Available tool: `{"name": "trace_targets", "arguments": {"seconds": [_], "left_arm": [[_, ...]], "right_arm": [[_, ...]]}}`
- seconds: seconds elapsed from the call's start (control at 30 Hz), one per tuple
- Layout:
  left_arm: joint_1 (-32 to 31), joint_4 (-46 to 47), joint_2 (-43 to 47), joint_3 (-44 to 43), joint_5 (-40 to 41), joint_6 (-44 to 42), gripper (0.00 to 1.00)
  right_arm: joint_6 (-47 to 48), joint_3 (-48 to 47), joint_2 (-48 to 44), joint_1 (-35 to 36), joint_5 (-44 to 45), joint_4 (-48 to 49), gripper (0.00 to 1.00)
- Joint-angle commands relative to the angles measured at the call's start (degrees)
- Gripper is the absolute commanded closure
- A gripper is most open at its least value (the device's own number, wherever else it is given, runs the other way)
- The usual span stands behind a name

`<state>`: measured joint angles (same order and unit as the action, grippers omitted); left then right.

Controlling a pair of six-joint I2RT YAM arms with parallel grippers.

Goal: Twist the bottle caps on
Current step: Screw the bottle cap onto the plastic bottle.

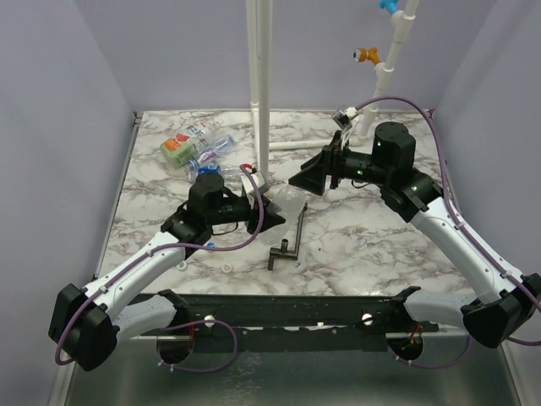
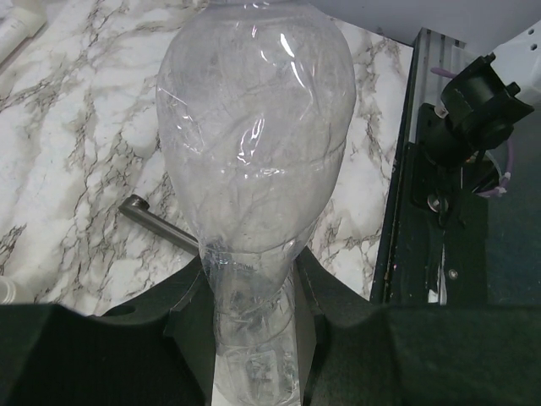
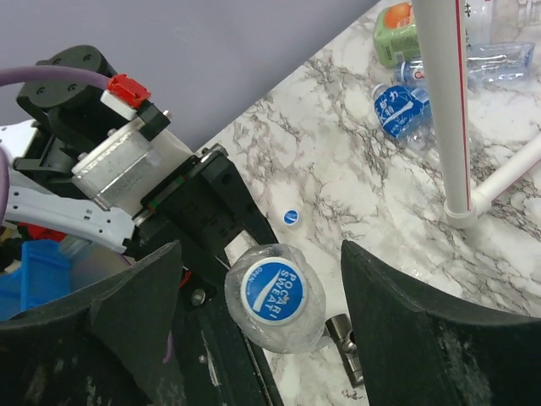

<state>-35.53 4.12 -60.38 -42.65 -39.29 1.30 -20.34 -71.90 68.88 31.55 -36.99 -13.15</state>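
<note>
Clear bottle point(image 2: 254, 169), apparently between left jaws

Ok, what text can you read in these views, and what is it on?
"POCARI SWEAT", first word partly faint: white on the blue round cap of the clear plastic bottle.
Blue-labelled clear bottle lying on the marble table: white lettering, too blurred.
Tiny blue cap on the table: mark too small.
Green-labelled bottle: unreadable.

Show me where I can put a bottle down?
Bare marble lies between the black T-shaped tool and the right arm, and along the left edge nearer than the loose bottles. It's crowded by the white pipe, where the left claw holds a bottle.
</note>
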Motion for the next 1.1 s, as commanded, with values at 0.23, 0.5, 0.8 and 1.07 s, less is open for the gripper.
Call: {"name": "trace_targets", "arguments": {"seconds": [0.23, 0.5, 0.8, 1.07], "left_arm": [[1.86, 0.71, 0.76, -1.62, -4.74, 1.02, 1.0], [2.22, 0.79, 0.3, -2.18, -5.59, 1.25, 1.0], [2.39, 0.19, -0.05, -2.0, -5.69, 1.25, 1.0], [2.56, 0.02, -0.86, -2.29, -5.45, 1.16, 1.0]], "right_arm": [[1.54, 1.84, -0.89, 0.39, 0.08, 1.02, 0.33], [1.11, 3.25, -1.57, 0.36, 1.3, 1.19, 0.37], [0.25, 3.05, -2.27, 0.42, 2.97, 1.29, 0.38], [-0.51, 2.56, -2.13, 0.44, 3.26, 1.56, 0.37]]}}
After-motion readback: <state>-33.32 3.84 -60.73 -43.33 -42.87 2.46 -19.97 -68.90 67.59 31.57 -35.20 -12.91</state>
